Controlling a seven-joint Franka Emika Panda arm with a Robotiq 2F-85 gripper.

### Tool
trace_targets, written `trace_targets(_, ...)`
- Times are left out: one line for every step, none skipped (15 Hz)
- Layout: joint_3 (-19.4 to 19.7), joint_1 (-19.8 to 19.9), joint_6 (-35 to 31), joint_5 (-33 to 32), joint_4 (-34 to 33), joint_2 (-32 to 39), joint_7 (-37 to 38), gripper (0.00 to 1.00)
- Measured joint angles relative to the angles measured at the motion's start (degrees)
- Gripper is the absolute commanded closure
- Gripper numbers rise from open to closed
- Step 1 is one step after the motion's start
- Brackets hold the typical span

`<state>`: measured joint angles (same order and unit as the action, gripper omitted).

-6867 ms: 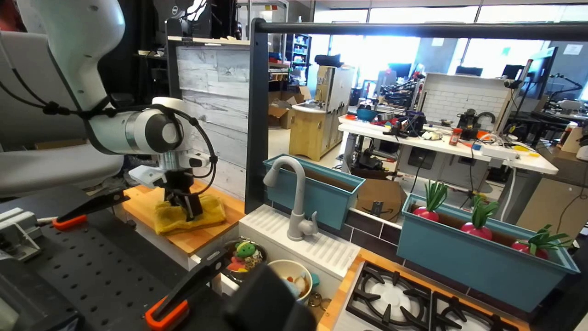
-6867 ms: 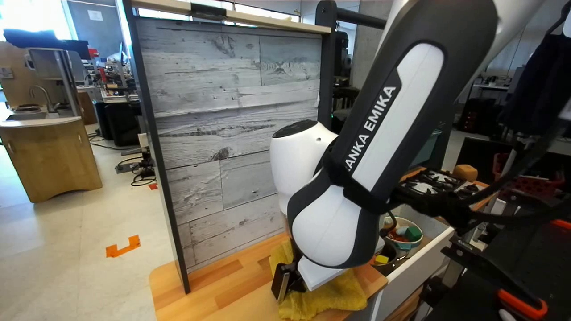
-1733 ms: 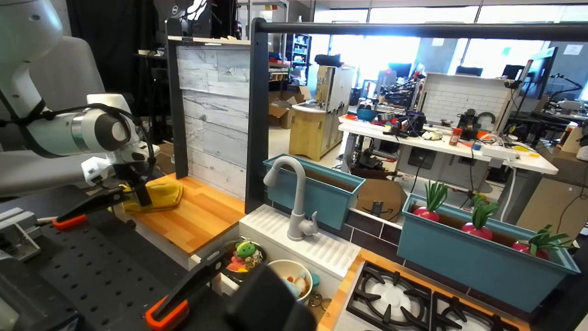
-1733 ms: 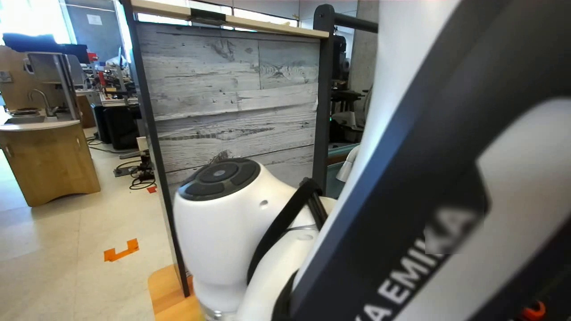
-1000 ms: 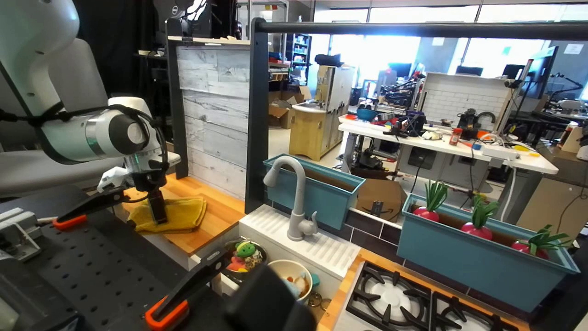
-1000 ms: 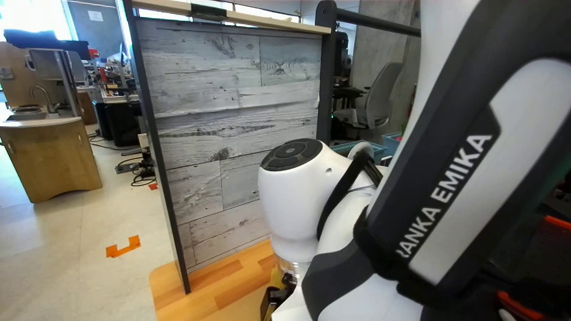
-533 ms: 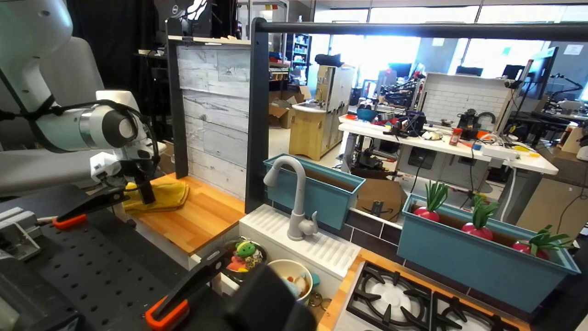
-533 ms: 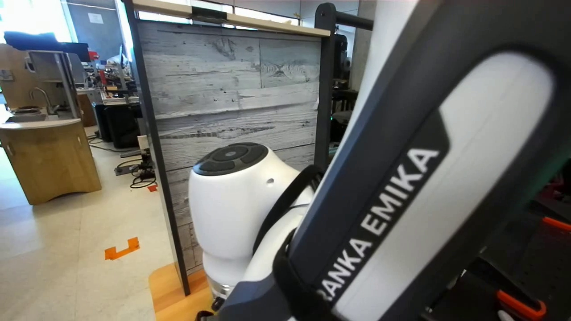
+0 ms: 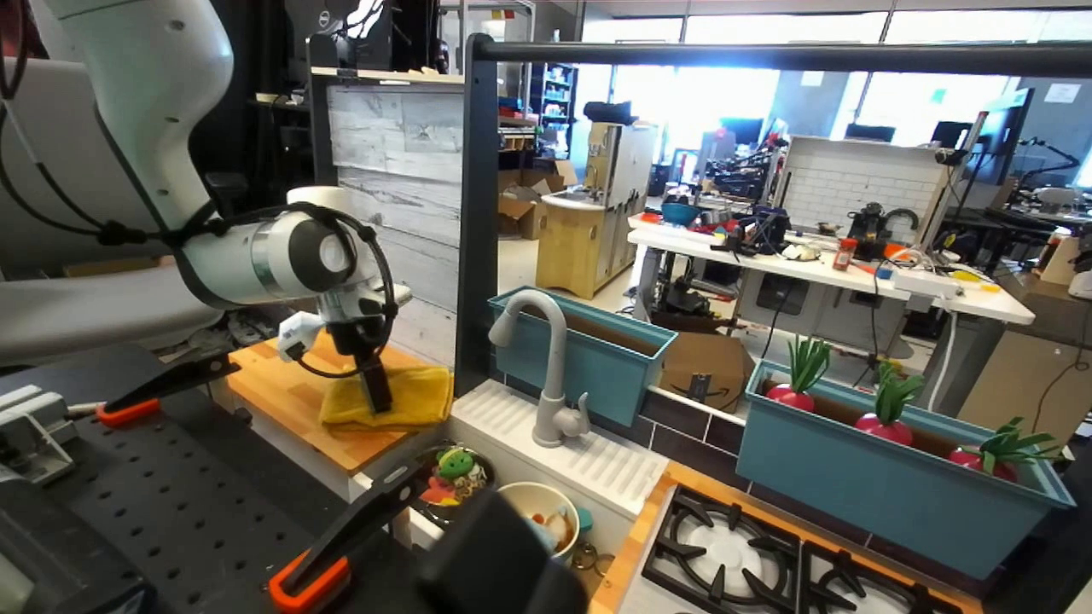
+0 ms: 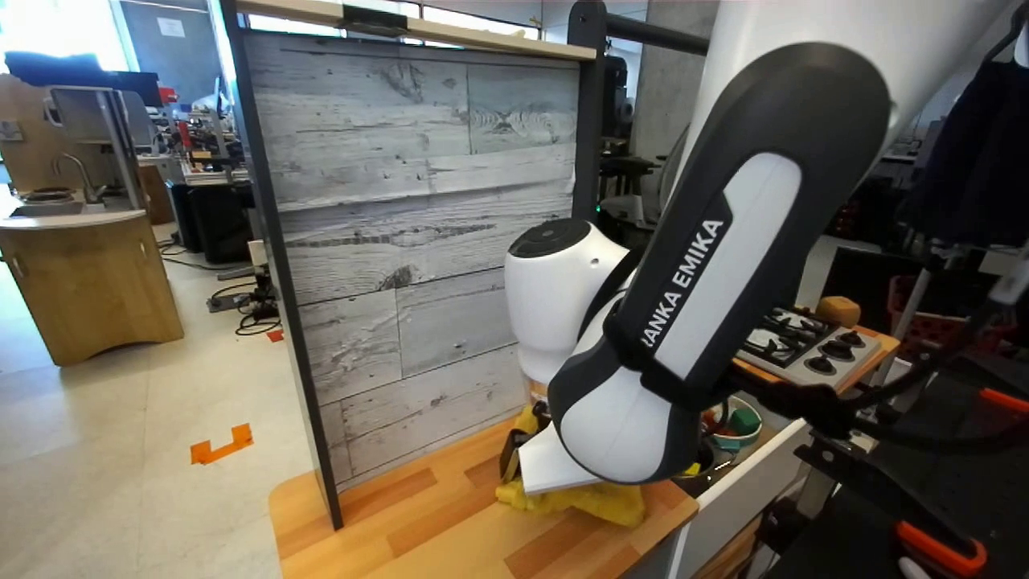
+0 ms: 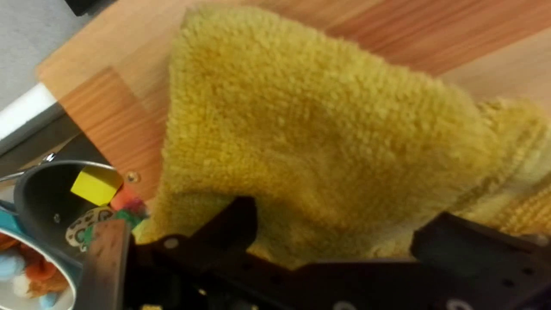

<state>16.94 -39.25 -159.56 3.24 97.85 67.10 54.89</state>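
Observation:
A yellow towel [image 9: 426, 394] lies folded on the wooden counter [image 9: 273, 371], close to the sink end and the black post. My gripper [image 9: 377, 405] points down onto it, fingertips resting on the cloth. In the wrist view the gripper [image 11: 335, 221] stands open, its two dark fingers wide apart, with towel fabric [image 11: 301, 120] rumpled beneath and between them rather than pinched. From an exterior view the arm hides much of the towel [image 10: 595, 503], and only part of the gripper shows.
A grey faucet [image 9: 554, 367] rises beside the counter. Below the counter edge sit a dark pot [image 11: 43, 202] of toys and a white bucket [image 9: 505, 493]. A wood-patterned panel [image 10: 418, 201] walls off the back. An orange-tipped clamp [image 9: 311, 584] sits in front.
The arm has swept across the counter toward the sink, and the towel has slid along under the fingertips. Earlier frames show it shifting back and forth. The jaws stay open.

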Motion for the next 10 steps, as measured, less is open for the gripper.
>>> trace_targets(-0.25, 0.8, -0.08, -0.61, -0.39, 0.06, -0.77, 0.0)
trace_targets(-0.77, 1.0, -0.22, -1.23, -0.98, 0.14, -1.31, 0.0)
trace_targets(-1.67, 0.83, -0.52, -2.0, -2.03, 0.27, -1.52, 0.0)
trace_targets(-2.78, 0.21, -0.93, -2.45, -3.44, 0.48, -1.52, 0.0)
trace_targets(-3.86, -0.81, -1.16, -2.79, -5.06, 0.73, -1.5, 0.0)
trace_targets(-4.75, -2.05, -1.17, -2.83, -6.84, 1.0, -1.46, 0.0)
trace_targets(-5.42, -3.2, -1.1, -2.83, -8.56, 1.31, -1.38, 0.0)
trace_targets(-5.81, -4.02, -1.0, -2.83, -10.07, 1.72, -1.37, 0.0)
trace_targets(-5.85, -4.4, -0.75, -2.81, -11.14, 2.2, -1.33, 0.0)
trace_targets(-5.66, -4.33, -0.46, -2.78, -11.56, 2.64, -1.27, 0.0)
